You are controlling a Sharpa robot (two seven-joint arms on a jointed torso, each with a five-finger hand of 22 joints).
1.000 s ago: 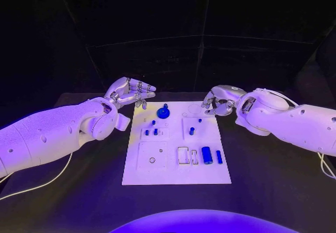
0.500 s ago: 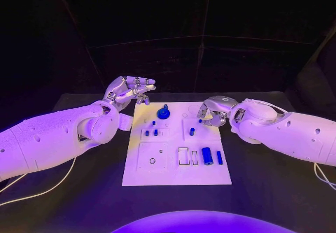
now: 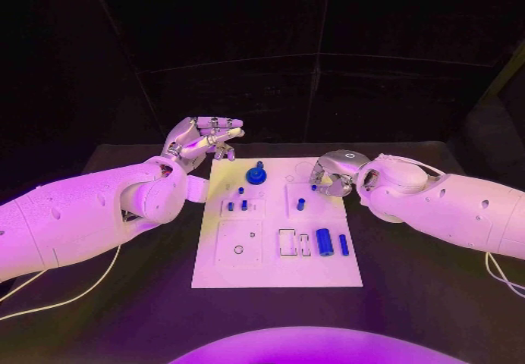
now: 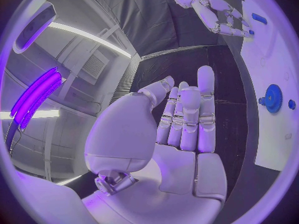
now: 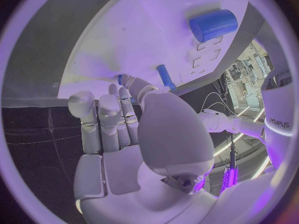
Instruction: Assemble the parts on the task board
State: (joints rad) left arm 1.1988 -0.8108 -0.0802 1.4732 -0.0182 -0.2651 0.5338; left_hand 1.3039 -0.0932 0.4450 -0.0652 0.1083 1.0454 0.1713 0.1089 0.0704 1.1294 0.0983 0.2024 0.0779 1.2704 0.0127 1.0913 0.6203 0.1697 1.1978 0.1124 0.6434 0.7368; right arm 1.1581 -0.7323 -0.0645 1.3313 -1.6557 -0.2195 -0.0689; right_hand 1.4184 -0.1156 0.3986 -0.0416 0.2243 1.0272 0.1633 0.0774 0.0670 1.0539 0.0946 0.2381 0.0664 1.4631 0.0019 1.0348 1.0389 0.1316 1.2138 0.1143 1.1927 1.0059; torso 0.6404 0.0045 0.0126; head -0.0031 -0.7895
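The white task board [image 3: 274, 262] lies in the middle of the table. On it stand a blue gear [image 3: 255, 176] [image 4: 271, 98], small blue pegs [image 3: 237, 205] [image 3: 301, 203] and, nearer me, a thick blue cylinder [image 3: 325, 241] [image 5: 214, 25] beside a thinner one [image 3: 342, 244]. My right hand [image 3: 334, 171] [image 5: 134, 134] reaches down onto the board's far right part. Its fingertips pinch a small blue peg [image 3: 314, 183] [image 5: 120, 78] there. My left hand [image 3: 205, 140] [image 4: 181, 129] hangs raised off the board's far left corner, holding nothing, its fingers loosely extended.
Black table surface [image 3: 109, 288] surrounds the board on all sides. White cables [image 3: 66, 292] trail from my arms at both edges. Outlined slots [image 3: 287, 243] and a small ring [image 3: 237, 249] mark the board's near half.
My right hand has moved down and inward from beside the board's far right corner onto the small peg. The left hand has lifted slightly and stayed near the far left corner.
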